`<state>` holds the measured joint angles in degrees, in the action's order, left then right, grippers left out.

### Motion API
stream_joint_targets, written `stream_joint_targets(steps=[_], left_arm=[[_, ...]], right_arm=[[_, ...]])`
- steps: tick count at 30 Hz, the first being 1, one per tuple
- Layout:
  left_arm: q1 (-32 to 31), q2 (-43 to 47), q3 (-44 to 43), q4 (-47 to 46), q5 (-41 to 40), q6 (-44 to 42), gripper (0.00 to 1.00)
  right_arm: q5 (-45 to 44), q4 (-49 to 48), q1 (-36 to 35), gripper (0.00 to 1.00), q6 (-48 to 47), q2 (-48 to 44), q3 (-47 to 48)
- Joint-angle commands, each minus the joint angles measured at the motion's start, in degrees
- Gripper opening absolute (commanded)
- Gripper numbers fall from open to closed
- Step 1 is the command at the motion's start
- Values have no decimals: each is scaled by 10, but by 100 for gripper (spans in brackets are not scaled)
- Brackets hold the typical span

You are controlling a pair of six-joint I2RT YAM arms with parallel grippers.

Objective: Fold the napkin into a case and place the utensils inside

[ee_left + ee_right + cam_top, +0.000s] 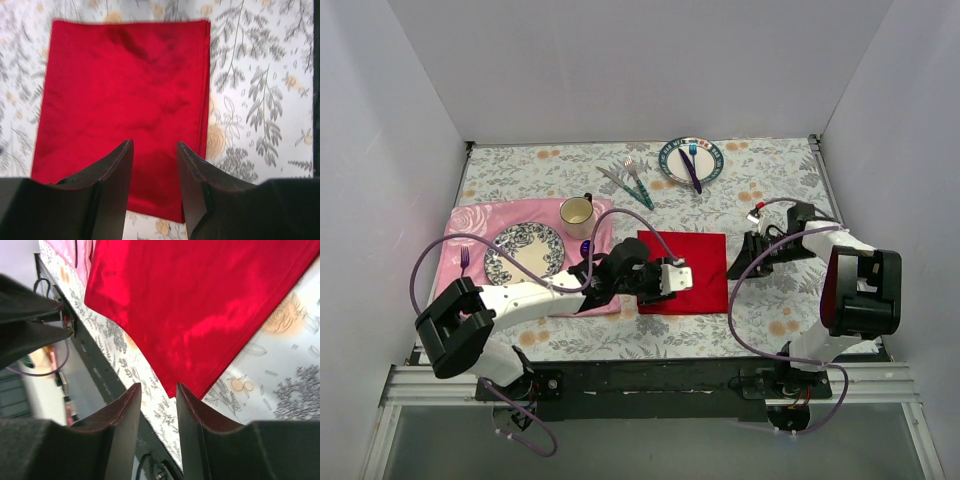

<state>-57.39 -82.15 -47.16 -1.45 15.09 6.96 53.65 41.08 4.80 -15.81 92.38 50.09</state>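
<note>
The red napkin (695,255) lies flat on the floral tablecloth, folded into a rectangle, with layered edges along its right side in the left wrist view (125,90). My left gripper (660,283) hovers over its left part, open, nothing between the fingers (155,145). Just off the napkin's right edge, my right gripper (738,268) is also open and empty (157,386), and the napkin's (200,300) near corner shows just beyond its fingertips. The utensils (630,183), a fork and knife with teal handles, lie at the back of the table.
A pink placemat (470,232) at left carries a patterned plate (524,252), a purple utensil (465,260) and a cup (577,211). A small plate (672,170) at the back holds a blue fork and purple knife. White walls enclose the table.
</note>
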Motion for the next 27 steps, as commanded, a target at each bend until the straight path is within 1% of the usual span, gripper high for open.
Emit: stream_joint_targets(steps=[1, 2, 4, 5, 6, 7, 8, 9, 10, 11, 12, 13, 15, 16, 18, 19, 22, 25, 27], left_arm=[[22, 5, -17, 118, 52, -3, 39], [22, 1, -21, 136, 56, -10, 39], [25, -1, -26, 139, 57, -15, 39], [29, -5, -29, 143, 57, -14, 38], [33, -14, -32, 151, 75, -19, 37], [46, -21, -38, 157, 80, -20, 36], [52, -27, -48, 162, 85, -20, 36], [57, -39, -54, 167, 91, -22, 37], [61, -42, -60, 173, 97, -34, 37], [62, -46, -67, 181, 98, -43, 38], [63, -52, -69, 185, 100, -50, 38], [63, -55, -72, 187, 99, -54, 38], [66, -66, -88, 198, 99, -59, 38], [67, -80, -96, 204, 104, -61, 39], [68, -93, -121, 225, 105, -59, 39], [69, -106, -127, 229, 106, -56, 41], [72, -117, -142, 245, 111, -57, 44], [73, -120, -145, 247, 116, -67, 45], [72, -127, -151, 259, 116, -68, 45]], right_arm=[[-13, 44, -10, 43, -88, -19, 71], [-29, 60, -11, 46, -151, -29, 80], [-51, 46, -10, 48, -209, -59, 58], [-71, 9, -9, 52, -279, -107, 38], [-78, -13, -8, 53, -308, -137, -14], [-86, -41, -9, 56, -338, -168, -40], [-91, -75, -9, 61, -368, -228, -61], [-88, -92, -9, 62, -422, -256, -85], [-76, -99, -11, 61, -450, -281, -117], [-67, -99, -12, 59, -482, -326, -132], [-61, -89, -15, 58, -557, -345, -147], [-59, -86, -30, 56, -585, -363, -175], [-64, -72, -46, 56, -667, -409, -202], [-71, -71, -75, 55, -684, -435, -215], [-86, -70, -99, 54, -708, -451, -243], [-106, -75, -126, 52, -720, -459, -251], [-141, -87, -169, 49, -717, -457, -268], [-148, -85, -188, 47, -716, -446, -264], [-146, -65, -193, 45, -733, -439, -259]])
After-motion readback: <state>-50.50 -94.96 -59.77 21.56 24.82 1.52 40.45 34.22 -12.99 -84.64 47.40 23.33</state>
